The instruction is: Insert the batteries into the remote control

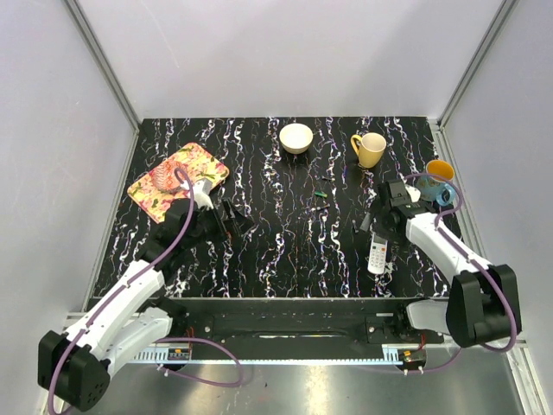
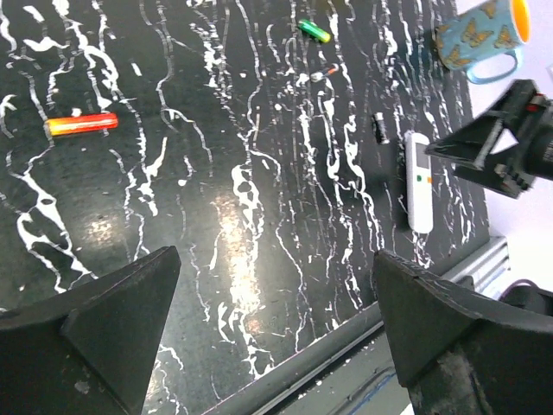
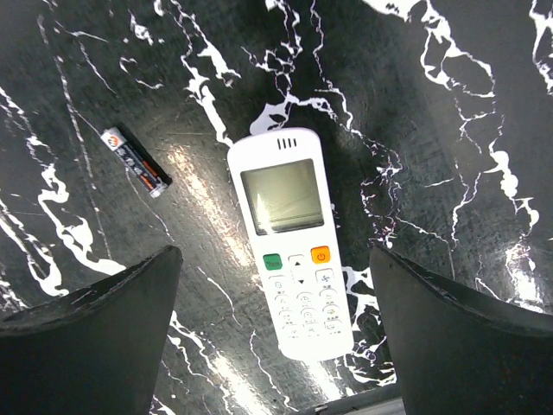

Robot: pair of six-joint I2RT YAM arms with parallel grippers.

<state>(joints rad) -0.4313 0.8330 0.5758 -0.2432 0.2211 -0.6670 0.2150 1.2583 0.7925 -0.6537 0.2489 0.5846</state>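
My right pincer [image 3: 275, 259] is hanging with its fingers [image 3: 95, 328] spread wide, gripping nothing. The remote [image 3: 283, 194] is lying face up on the table [image 3: 449, 104], straight below the gap. A dark battery [image 3: 136, 162] is lying just beside the remote's screen end, not touching it. A green battery [image 2: 314, 31] is sitting well apart from the remote, past that same end. My left pincer [image 2: 276, 255] is gaping empty too, far from the remote. I am judging that the remote needs turning over first, so I should be closing squarely across its long sides near the middle to stop it pivoting. The battery bay is facing down, hidden, so I cannot tell whether its cover is on. A tiny piece near the green battery is too small to make out.
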